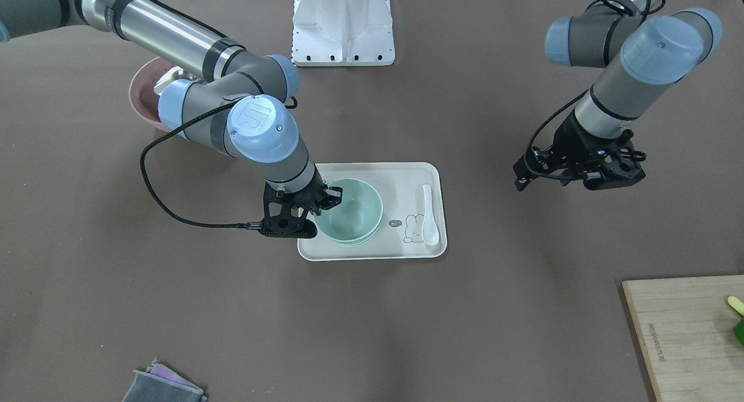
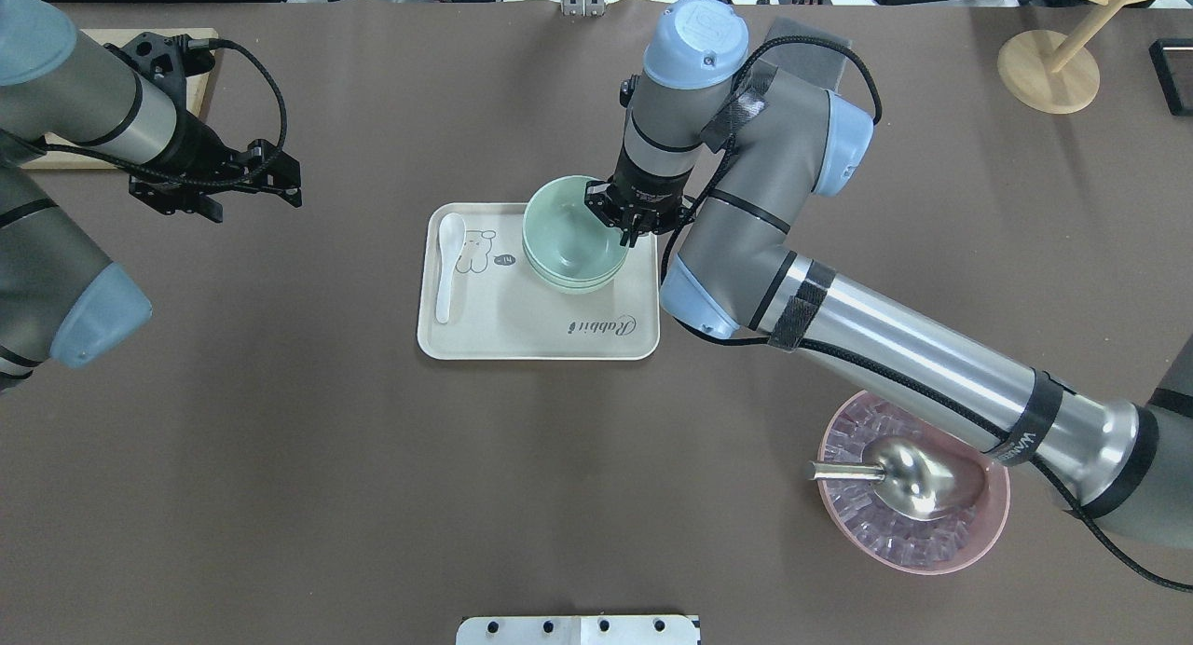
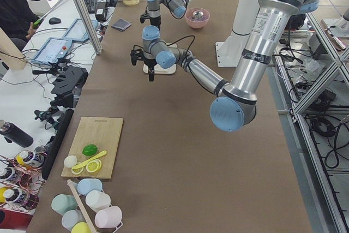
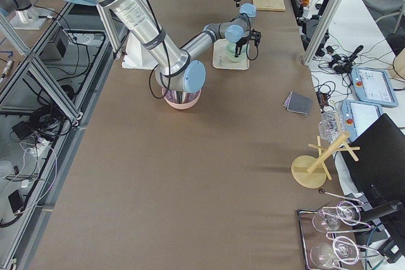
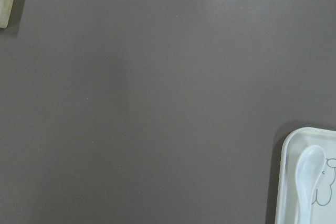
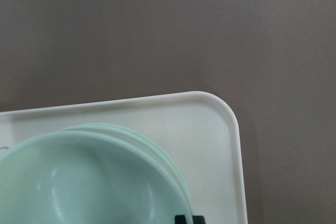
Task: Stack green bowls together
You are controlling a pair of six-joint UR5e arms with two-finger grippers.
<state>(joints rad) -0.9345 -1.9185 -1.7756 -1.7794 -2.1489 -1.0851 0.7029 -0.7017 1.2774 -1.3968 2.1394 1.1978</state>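
Note:
The green bowls (image 2: 570, 244) sit nested in one stack on the cream tray (image 2: 522, 333), at its far right part in the overhead view. The top bowl (image 1: 349, 213) sits a little off-centre, with lower rims showing under it. My right gripper (image 2: 626, 221) is shut on the top bowl's rim on the stack's right side. The right wrist view shows the stack (image 6: 79, 182) and the tray corner (image 6: 210, 129). My left gripper (image 2: 219, 193) hangs open and empty over bare table, well left of the tray.
A white spoon (image 2: 447, 263) lies on the tray's left side. A pink bowl (image 2: 932, 552) with a metal scoop (image 2: 913, 477) stands at the near right under the right arm. A wooden board (image 1: 686, 332) and a folded cloth (image 1: 163, 384) lie at the far edge.

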